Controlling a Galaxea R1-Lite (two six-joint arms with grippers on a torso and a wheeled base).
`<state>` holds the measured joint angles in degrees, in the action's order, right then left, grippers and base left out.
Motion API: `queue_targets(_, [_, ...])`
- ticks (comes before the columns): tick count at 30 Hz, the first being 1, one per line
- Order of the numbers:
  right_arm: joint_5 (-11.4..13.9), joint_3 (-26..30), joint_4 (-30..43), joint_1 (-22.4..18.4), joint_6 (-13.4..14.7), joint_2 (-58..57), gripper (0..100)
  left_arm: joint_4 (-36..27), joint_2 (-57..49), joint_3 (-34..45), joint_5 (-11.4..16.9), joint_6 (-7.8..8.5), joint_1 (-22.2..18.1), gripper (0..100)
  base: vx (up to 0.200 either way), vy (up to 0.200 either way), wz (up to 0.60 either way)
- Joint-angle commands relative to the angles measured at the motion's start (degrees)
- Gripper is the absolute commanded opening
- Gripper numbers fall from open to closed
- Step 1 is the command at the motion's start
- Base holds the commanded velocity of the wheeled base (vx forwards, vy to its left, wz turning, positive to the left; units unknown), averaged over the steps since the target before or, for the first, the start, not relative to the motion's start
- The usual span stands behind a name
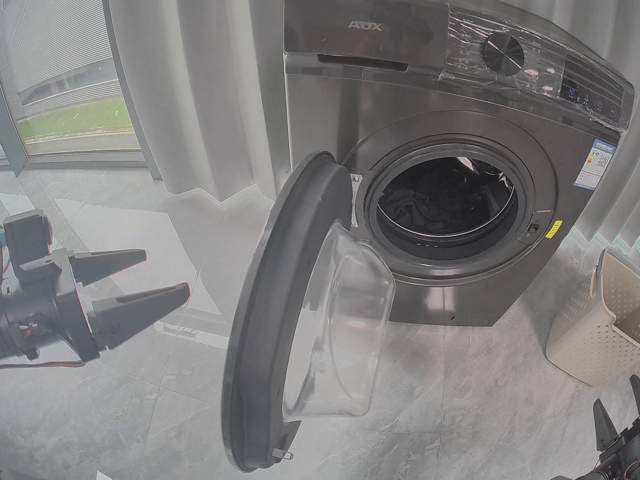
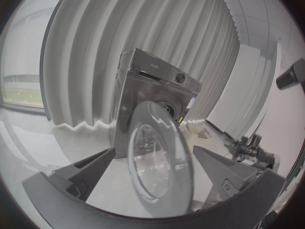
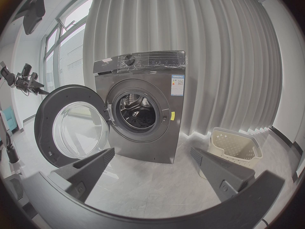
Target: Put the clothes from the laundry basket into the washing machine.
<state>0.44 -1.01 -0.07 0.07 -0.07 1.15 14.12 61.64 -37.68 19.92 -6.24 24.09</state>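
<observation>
The grey washing machine (image 1: 427, 101) stands against the curtain with its round door (image 1: 293, 315) swung wide open toward me. Dark clothes (image 1: 433, 201) lie inside the drum; they also show in the right wrist view as dark clothes (image 3: 139, 120). The cream laundry basket (image 1: 597, 321) stands on the floor to the machine's right, and its inside (image 3: 236, 143) looks bare. My left gripper (image 1: 163, 275) hangs open at the left, a short way from the door's outer face, holding nothing. My right gripper (image 1: 617, 408) is low at the right, open and holding nothing (image 3: 152, 155).
Grey tiled floor (image 1: 467, 395) spreads in front of the machine. A white curtain (image 1: 200, 68) runs behind it, with a window (image 1: 60, 88) at the far left. The open door juts out between my left arm and the drum opening.
</observation>
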Motion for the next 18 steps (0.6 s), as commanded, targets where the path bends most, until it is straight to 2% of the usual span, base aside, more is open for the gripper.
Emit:
queue_targets(1, [0.0, 1.0, 0.1, 0.0, 0.0, 0.1, 100, 0.0, 1.0, 2.6, -0.6, 3.69, -4.3, 100, 0.0, 0.0, 0.0])
queue_targets(2, [0.0, 1.0, 0.0, 0.0, 0.0, 0.1, 100, 0.1, 1.8, 3.2, -0.6, 4.13, -4.3, 100, 0.0, 0.0, 0.0])
queue_targets(11, [0.0, 1.0, 0.0, 0.1, 0.0, 0.1, 100, 1.8, 6.9, 3.3, -0.4, 4.13, -3.3, 100, 0.0, 0.0, 0.0])
queue_targets(12, [0.1, 1.0, 0.0, 0.0, 0.0, 0.1, 100, 4.3, 8.7, 3.4, -0.3, 3.78, -1.3, 100, 0.0, 0.0, 0.0])
queue_targets(14, [0.1, 1.0, 0.1, 0.1, 0.0, 0.1, 100, 4.5, 8.9, 3.4, -0.3, 3.69, -1.1, 100, 0.0, 0.0, 0.0])
queue_targets(15, [0.1, 1.0, 0.0, 0.1, 0.0, 0.1, 100, 6.4, 10.9, 3.5, -0.4, 3.43, 1.8, 100, 0.0, 0.0, 0.0])
queue_targets(18, [0.1, 1.0, 0.0, 0.1, 0.0, 0.1, 100, 8.2, 13.6, 3.3, -0.5, 3.34, 4.1, 100, 0.0, 0.0, 0.0])
